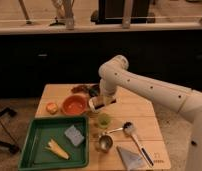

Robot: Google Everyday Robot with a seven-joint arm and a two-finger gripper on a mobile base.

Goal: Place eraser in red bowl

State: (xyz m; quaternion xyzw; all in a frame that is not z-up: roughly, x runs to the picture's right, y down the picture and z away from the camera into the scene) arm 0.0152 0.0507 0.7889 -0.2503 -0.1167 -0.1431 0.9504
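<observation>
My gripper [103,101] hangs from the white arm over the middle of the wooden table [139,112], just right of the red bowl [74,105]. It is shut on the eraser [105,102], a small block with a dark base that sits slightly tilted under the gripper, above the table. The red bowl is round, orange-red and looks empty. The eraser's left end is close to the bowl's right rim, not over the bowl. A white cup is partly hidden behind the gripper.
A green cup [103,120] stands just below the gripper. A green tray [39,131] at the front left holds a blue-grey sponge [74,135] and a yellow item [56,148]. A small orange item [52,107], a brown bowl [72,105], a metal cup [104,143], a brush [136,139] and a grey cloth [130,159] are also there.
</observation>
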